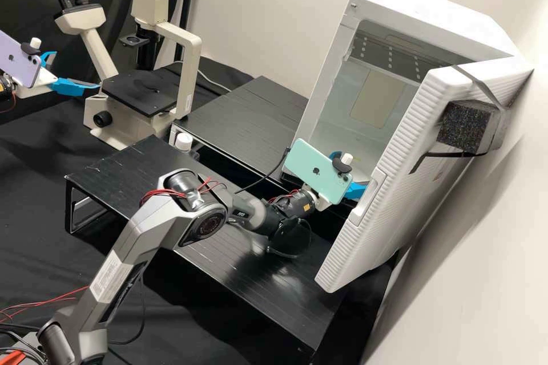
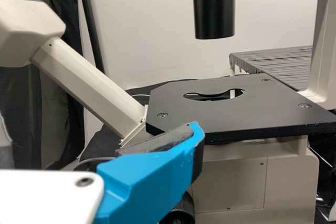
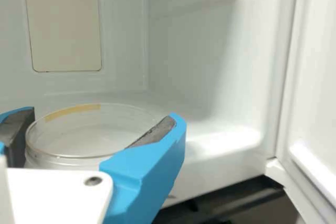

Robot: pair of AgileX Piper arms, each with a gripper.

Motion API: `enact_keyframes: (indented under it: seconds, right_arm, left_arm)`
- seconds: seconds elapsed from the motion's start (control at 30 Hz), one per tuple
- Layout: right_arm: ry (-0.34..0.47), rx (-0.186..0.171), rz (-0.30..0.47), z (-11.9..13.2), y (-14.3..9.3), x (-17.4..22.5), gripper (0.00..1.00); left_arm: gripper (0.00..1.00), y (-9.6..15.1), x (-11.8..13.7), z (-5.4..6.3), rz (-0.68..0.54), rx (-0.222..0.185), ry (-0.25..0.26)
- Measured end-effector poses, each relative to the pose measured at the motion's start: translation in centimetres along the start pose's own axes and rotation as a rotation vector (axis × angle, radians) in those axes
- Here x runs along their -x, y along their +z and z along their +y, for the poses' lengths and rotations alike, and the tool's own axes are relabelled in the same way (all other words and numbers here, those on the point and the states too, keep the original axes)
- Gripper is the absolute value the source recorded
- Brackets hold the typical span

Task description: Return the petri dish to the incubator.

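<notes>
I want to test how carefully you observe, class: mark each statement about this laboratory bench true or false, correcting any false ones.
1. The incubator door stands open. True.
2. The petri dish lies on the microscope. False: the petri dish is inside the incubator, at the right pincer.
3. The left pincer is open beside the microscope. True.
4. The right arm's phone is black. False: that phone is mint green.

I see the clear, round petri dish [image 3: 89, 135], tan-stripped rim level, inside the white, boxy incubator [image 1: 422, 5], its ribbed door open.
</notes>
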Motion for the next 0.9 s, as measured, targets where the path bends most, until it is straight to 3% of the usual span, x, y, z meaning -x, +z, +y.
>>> enact_keyframes:
  seconds: [0.3,0.47,0.63,0.67,0.9]
  right_arm:
    - [-0.009,0.006,-0.010,0.1,0.1,-2.2,0.00]
    - [-0.010,-0.019,-0.013,-0.1,0.4,-3.4,0.00]
    - [-0.035,-0.016,-0.011,-0.2,0.3,-3.8,0.00]
    - [-0.038,-0.012,-0.009,-0.2,0.2,-3.9,1.00]
    - [-0.054,-0.013,-0.001,-0.3,0.1,-3.9,1.00]
  left_arm:
    - [1.00,0.0,0.0,0.0,0.000,0.000,0.000]
    - [1.00,0.0,0.0,0.0,0.000,0.000,0.000]
    - [1.00,0.0,0.0,0.0,0.000,0.000,0.000]
    - [1.00,0.0,0.0,0.0,0.000,0.000,0.000]
    - [1.00,0.0,0.0,0.0,0.000,0.000,0.000]
